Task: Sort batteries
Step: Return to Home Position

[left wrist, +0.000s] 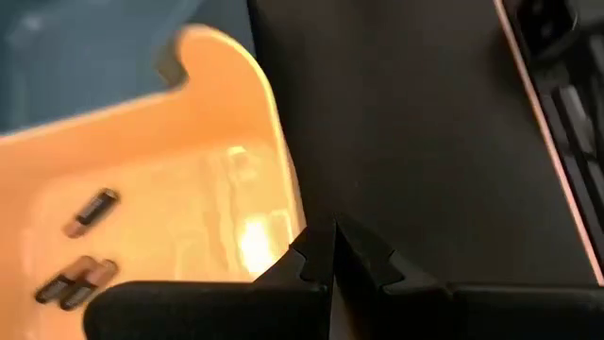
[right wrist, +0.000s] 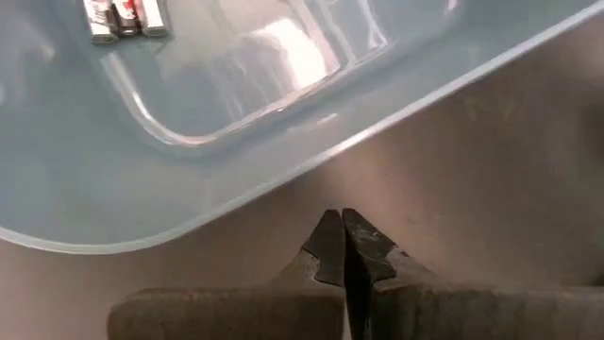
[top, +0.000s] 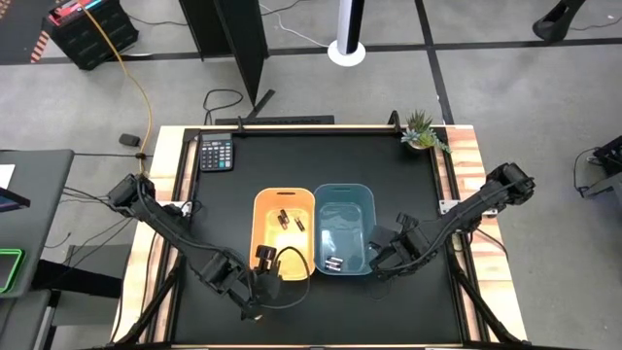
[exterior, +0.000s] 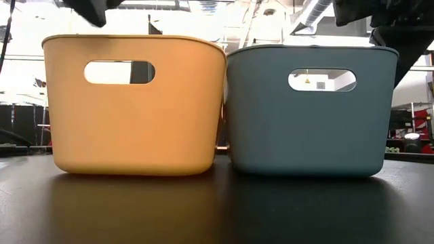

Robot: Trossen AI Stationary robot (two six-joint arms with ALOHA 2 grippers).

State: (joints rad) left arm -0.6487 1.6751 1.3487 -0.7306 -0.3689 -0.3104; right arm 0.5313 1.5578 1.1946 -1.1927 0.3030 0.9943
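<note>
An orange tray (top: 284,233) and a blue tray (top: 343,228) stand side by side on the black table; the low view shows the orange tray (exterior: 135,102) and the blue tray (exterior: 312,108) from the near side. Dark batteries (left wrist: 92,210) lie on the orange tray's floor, more of them (left wrist: 75,280) nearby. Whitish-silver batteries (right wrist: 125,19) lie in the blue tray. My left gripper (left wrist: 334,247) is shut and empty, just outside the orange tray's near rim. My right gripper (right wrist: 343,236) is shut and empty, beside the blue tray's right rim.
A calculator (top: 216,153) lies at the table's far left corner and a small potted plant (top: 423,131) at the far right corner. Bare black table (top: 389,175) lies beyond and to either side of the trays. Wooden strips edge the table's left and right sides.
</note>
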